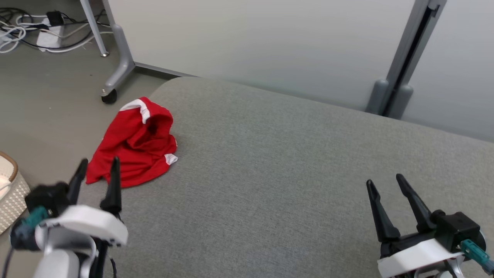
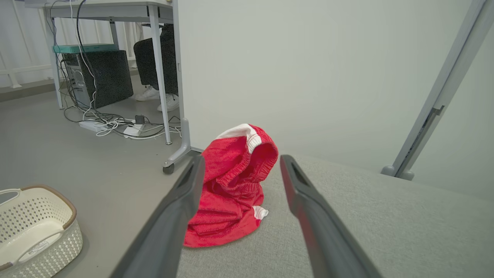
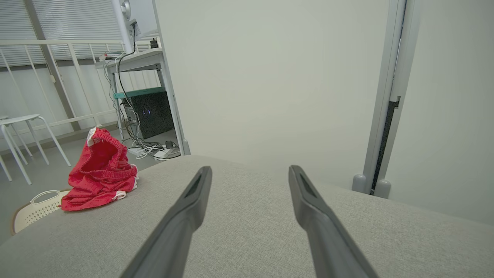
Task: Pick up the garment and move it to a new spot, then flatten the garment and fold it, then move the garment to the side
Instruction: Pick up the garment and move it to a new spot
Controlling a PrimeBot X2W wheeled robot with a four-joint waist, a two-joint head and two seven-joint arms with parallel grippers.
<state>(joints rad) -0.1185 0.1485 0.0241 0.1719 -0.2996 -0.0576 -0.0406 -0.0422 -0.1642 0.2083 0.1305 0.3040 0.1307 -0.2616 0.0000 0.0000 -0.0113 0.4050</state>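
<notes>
A white woven basket (image 1: 11, 193) stands on the floor at the far left. Just beside it hangs the left end effector (image 1: 98, 161), fingers spread wide and holding nothing, pointed at the garment (image 1: 135, 143) close ahead. In the left wrist view, the red cloth sits between the two dark fingers. The garment is red with white trim and lies crumpled at the left edge of the grey cushioned surface (image 1: 270, 173), one fold standing up. It may be a pair of shorts, but the bunching makes that hard to tell. Behind it on the floor is a grey caster leg (image 1: 109, 96). Well to the right, the right end effector (image 1: 384, 179) hovers over bare grey fabric, equally wide open and empty.
</notes>
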